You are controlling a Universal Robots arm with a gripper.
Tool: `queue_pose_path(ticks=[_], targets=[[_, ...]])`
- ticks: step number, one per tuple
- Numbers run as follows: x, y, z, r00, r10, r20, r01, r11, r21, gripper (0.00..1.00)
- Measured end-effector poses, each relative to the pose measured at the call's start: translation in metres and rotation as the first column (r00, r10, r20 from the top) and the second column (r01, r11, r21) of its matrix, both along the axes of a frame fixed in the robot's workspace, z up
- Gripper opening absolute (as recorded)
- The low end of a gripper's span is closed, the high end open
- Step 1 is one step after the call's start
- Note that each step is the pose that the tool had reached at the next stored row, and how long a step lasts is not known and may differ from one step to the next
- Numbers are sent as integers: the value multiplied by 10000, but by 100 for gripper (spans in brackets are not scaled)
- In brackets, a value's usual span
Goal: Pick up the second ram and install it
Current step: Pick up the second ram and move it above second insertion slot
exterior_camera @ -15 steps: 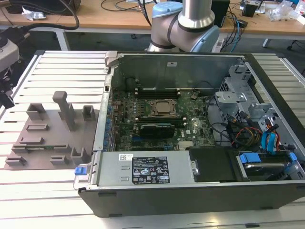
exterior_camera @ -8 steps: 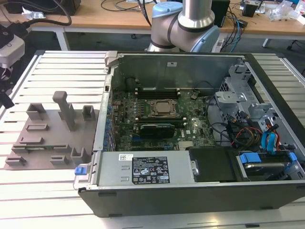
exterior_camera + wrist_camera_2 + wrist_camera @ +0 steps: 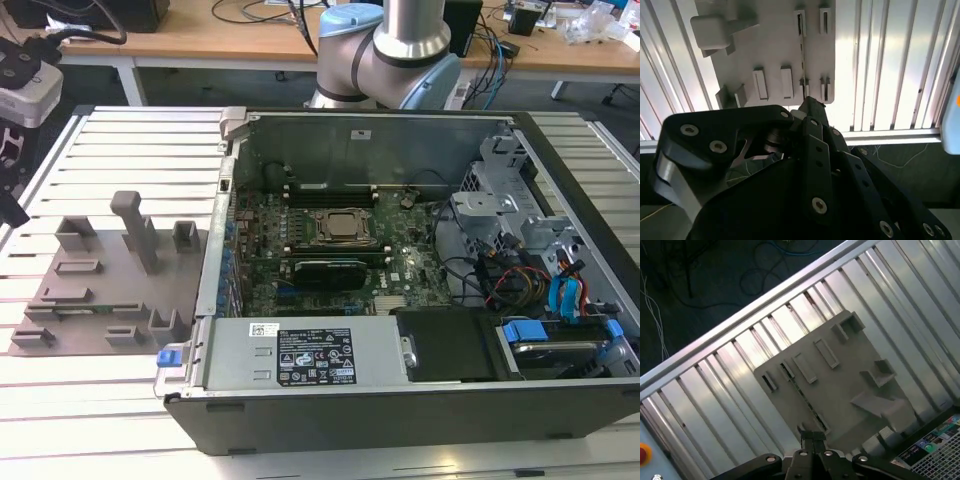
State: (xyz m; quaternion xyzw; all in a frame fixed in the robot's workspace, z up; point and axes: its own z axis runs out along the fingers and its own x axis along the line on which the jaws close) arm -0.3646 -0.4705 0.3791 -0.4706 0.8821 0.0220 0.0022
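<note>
The second ram (image 3: 802,55) stands on its edge in the grey holder plate (image 3: 775,50) and shows as a thin dark line between two small slotted blocks. In the first wrist view the second ram (image 3: 802,397) runs slantwise across the holder plate (image 3: 840,385). My gripper (image 3: 813,436) hangs well above the plate, close to the stick's near end. Its fingers are shut together with nothing between them. In the second wrist view the gripper (image 3: 809,104) lines up with that same end. In the exterior view the arm's wrist (image 3: 25,85) is at the far left.
The open computer case (image 3: 400,400) lies at the exterior view's right of the holder plate (image 3: 110,290), with the motherboard and CPU socket (image 3: 342,226) inside. A green stick (image 3: 325,190) sits in a slot in front of the socket. A tall grey post (image 3: 135,230) rises from the plate. The ribbed table ends near the plate.
</note>
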Motion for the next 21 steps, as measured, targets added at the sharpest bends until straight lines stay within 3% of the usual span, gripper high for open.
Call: queue_pose_path(ticks=[3,5,8,12,15,17,19,21], targets=[[0,0,0,9975,700,0,-700,9975,0,10],[0,0,0,9911,1333,0,-1333,9911,0,10],[0,0,0,9819,1896,0,-1896,9819,0,10],[0,0,0,9631,2692,-1,-2692,9631,0,10],[0,0,0,9439,3303,0,-3303,9439,0,10],[0,0,0,9336,3582,-1,-3582,9336,0,10],[0,0,0,9148,4040,0,-4040,9148,0,10],[0,0,0,9024,4309,-1,-4309,9024,0,10]])
